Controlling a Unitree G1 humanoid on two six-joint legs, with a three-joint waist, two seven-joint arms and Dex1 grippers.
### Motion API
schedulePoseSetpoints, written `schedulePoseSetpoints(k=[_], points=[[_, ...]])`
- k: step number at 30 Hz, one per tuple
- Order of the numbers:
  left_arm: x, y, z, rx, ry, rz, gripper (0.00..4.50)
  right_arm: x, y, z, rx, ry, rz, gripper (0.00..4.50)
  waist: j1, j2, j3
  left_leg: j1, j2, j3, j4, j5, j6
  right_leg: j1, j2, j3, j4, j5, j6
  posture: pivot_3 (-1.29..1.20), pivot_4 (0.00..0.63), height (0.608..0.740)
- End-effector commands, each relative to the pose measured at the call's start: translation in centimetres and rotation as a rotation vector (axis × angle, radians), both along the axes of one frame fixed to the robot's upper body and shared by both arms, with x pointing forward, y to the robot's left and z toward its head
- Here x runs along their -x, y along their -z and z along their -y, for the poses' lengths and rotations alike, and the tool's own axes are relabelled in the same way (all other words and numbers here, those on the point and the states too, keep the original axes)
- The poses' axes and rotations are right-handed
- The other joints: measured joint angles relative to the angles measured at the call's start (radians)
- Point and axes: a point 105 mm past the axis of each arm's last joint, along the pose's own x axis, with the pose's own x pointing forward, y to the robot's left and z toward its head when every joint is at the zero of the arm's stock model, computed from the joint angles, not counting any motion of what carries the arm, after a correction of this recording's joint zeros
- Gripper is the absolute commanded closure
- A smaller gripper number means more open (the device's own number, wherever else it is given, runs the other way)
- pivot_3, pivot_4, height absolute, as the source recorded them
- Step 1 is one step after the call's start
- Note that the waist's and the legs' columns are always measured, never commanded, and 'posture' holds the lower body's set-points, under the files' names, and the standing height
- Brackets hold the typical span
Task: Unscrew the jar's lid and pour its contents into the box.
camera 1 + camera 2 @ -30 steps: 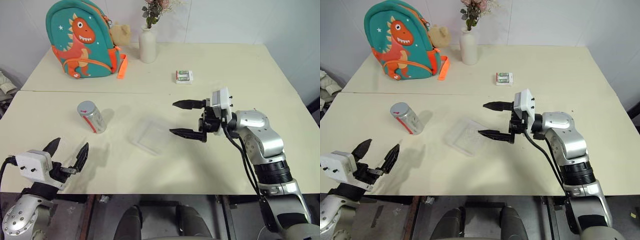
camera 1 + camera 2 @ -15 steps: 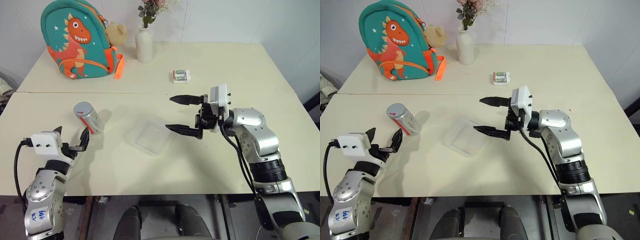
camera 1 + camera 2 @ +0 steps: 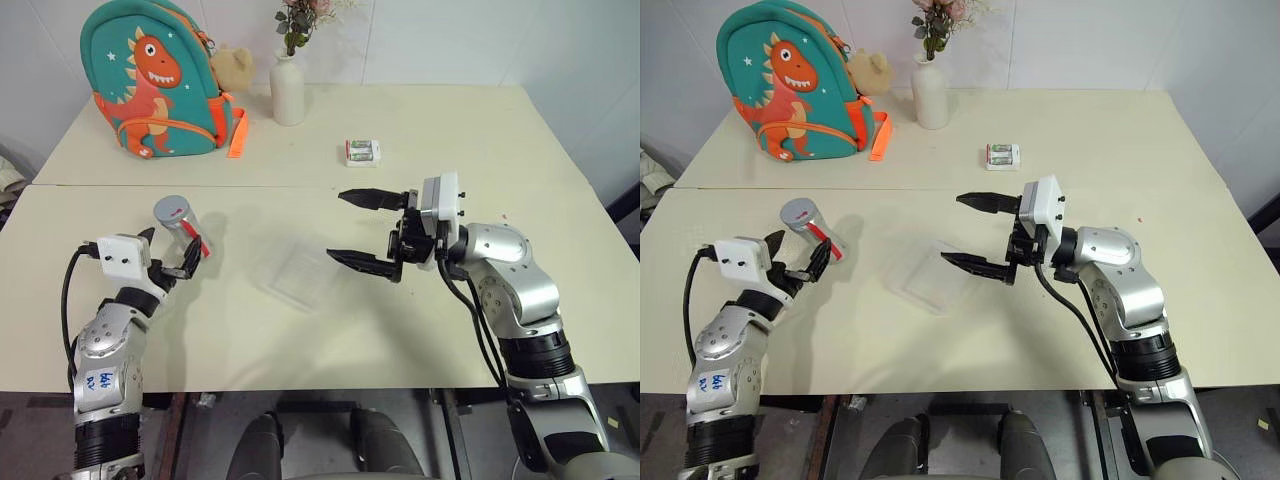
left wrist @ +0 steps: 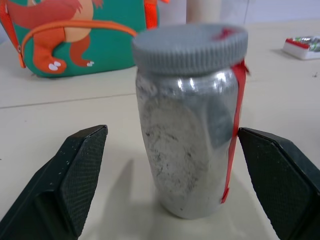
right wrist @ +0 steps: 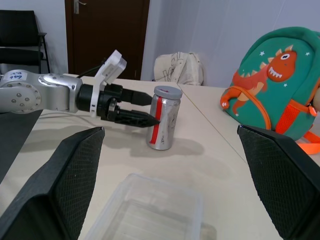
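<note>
The jar (image 3: 183,232) stands on the table at the left, silvery, with a red strip down its side and the grey lid (image 3: 172,208) screwed on. Its contents are hidden inside. My left gripper (image 3: 169,254) is open, one finger (image 4: 75,175) on each side of the jar (image 4: 187,145), with a gap showing on both sides. The box (image 3: 300,275), a shallow clear tray, lies at the table's middle. My right gripper (image 3: 336,224) hangs open just right of the box and above the table, pointing left, with nothing between its fingers.
A teal dinosaur backpack (image 3: 160,80) and a white vase (image 3: 287,90) stand at the back left. A small green-white packet (image 3: 362,152) lies behind the right gripper. A seam (image 3: 300,186) runs across the table.
My left arm has reached forward from the table's near edge until its open fingers flank the jar. The right gripper has stayed in place, still open.
</note>
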Motion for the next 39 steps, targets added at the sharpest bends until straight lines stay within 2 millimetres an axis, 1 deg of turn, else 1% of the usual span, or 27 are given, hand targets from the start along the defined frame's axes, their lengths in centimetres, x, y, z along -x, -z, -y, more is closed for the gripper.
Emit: schedulePoseSetpoints(k=[1,8,10,14,18,21,26,32,36,39], points=[[0.3,-0.8,0.2,-0.02,0.002,0.04,0.05,0.6,-1.1,0.1,-0.03,-0.006,0.044,0.0,0.001,0.0,0.0,0.0,0.0,0.0,0.0,0.0,0.0,0.0,0.0,0.0,0.0,0.0,0.0,0.0,0.15,0.74],[0.9,-0.3,0.5,-0.012,-0.025,0.033,0.05,0.7,-0.9,0.0,-0.031,-0.011,0.037,0.0,0.001,0.0,0.0,0.0,0.0,0.0,0.0,0.0,0.0,0.0,0.0,0.0,0.0,0.0,0.0,0.0,0.15,0.74],[1.3,-0.2,1.2,-0.01,-0.035,0.039,0.05,0.7,-0.9,0.0,-0.03,-0.017,0.034,0.0,0.001,0.0,0.0,0.0,0.0,0.0,0.0,0.0,0.0,0.0,0.0,0.0,0.0,0.0,0.0,0.0,0.15,0.74],[1.8,-0.4,1.9,-0.005,-0.077,0.056,0.05,0.7,-0.9,-0.2,-0.027,-0.029,0.028,0.0,0.002,0.0,0.0,0.0,0.0,0.0,0.0,0.0,0.0,0.0,-0.001,0.0,-0.001,0.0,0.0,0.0,0.15,0.74],[1.9,-0.7,2.6,0.003,-0.094,0.062,0.05,0.8,-0.8,-0.3,-0.024,-0.04,0.022,0.0,0.001,0.0,0.0,0.0,0.0,0.0,0.0,0.0,0.0,0.0,0.0,0.0,-0.001,0.0,0.0,0.0,0.15,0.74],[1.8,-0.9,2.6,0.005,-0.153,0.065,0.05,0.8,-0.9,-0.4,-0.022,-0.046,0.021,0.0,0.001,0.0,0.0,0.0,0.0,0.0,0.0,0.0,0.0,0.0,0.0,0.0,-0.001,0.0,0.0,0.0,0.15,0.74],[1.0,-1.5,2.5,0.024,-0.235,0.071,0.05,0.8,-0.9,-0.3,-0.019,-0.047,0.017,0.0,0.002,0.0,0.0,0.0,0.0,0.0,0.0,0.0,0.0,0.0,0.0,0.0,-0.001,0.0,0.0,0.0,0.15,0.74],[-0.6,-2.1,3.3,0.035,-0.266,0.088,0.05,0.7,-1.0,-0.3,-0.018,-0.052,0.014,0.0,0.002,0.0,0.0,-0.001,0.0,0.0,0.0,0.0,0.0,0.0,0.0,0.0,-0.001,0.0,0.0,0.0,0.15,0.74],[-1.5,-2.2,4.1,0.066,-0.275,0.084,0.05,0.7,-1.1,-0.4,-0.022,-0.056,0.012,0.0,0.002,0.0,0.0,-0.001,0.0,0.0,0.0,0.0,0.0,0.0,0.0,0.0,-0.001,0.001,0.003,0.0,0.15,0.74],[-1.9,-2.2,4.0,0.079,-0.316,0.079,0.05,0.6,-1.2,-0.4,-0.022,-0.058,0.011,0.0,0.002,0.0,0.0,-0.001,0.0,0.0,0.0,0.0,0.0,0.0,0.0,0.0,-0.002,0.002,0.003,0.0,0.15,0.74]])
